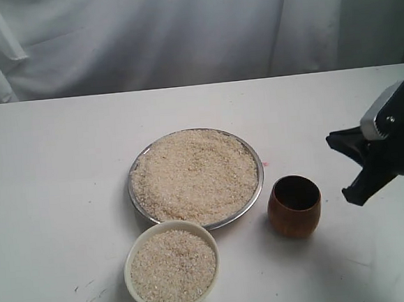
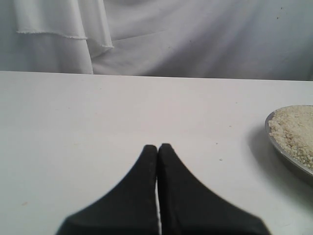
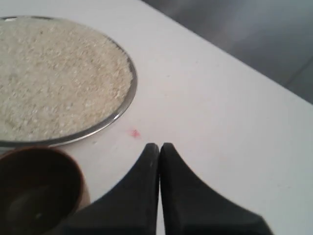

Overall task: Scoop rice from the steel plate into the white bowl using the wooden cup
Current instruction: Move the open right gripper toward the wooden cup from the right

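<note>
white bowl (image 1: 128,274) before steel plate (image 1: 250,203); wooden cup (image 1: 295,217) right of plate

One plate (image 1: 251,202); one bowl (image 1: 169,224); one cup (image 1: 294,210)

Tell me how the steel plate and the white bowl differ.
The steel plate is wide, shallow, shiny metal; the white bowl is smaller, cream-white and thick-rimmed. In the exterior view the plate lies behind, the bowl in front. Both are round and hold rice.
</note>
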You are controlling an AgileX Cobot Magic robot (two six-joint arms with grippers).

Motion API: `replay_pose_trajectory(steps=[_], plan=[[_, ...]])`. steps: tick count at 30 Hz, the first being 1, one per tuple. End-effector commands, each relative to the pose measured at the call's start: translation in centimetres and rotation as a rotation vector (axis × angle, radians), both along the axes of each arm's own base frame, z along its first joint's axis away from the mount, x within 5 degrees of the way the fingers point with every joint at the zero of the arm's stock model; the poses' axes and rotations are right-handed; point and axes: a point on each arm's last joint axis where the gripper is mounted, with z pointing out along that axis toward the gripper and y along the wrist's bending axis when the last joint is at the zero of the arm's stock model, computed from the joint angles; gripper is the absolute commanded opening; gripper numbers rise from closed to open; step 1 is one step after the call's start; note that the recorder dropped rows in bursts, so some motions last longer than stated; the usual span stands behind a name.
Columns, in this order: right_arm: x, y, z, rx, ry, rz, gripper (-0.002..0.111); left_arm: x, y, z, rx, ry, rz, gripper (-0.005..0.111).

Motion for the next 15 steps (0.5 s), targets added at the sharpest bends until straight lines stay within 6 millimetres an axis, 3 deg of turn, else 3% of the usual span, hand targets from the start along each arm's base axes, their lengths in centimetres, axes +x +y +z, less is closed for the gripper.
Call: replay_pose_trajectory(steps=[1, 6, 15], plan=[[-0.1, 0.1, -1.6, -0.054, 0.039, 0.075, 0.000, 0.0, 0.0, -0.1, -0.004, -0.007, -0.001, 0.000], [0.0, -0.3, -1.8, -0.108, 0.001, 0.100, 0.000, 0.0, 0.0, -0.1, -0.004, -0.007, -0.001, 0.000], [0.8, -3.3, -1.4, -0.068, -0.020, -0.020, 0.000, 0.0, 0.0, -0.1, -0.004, -0.007, -0.001, 0.000]])
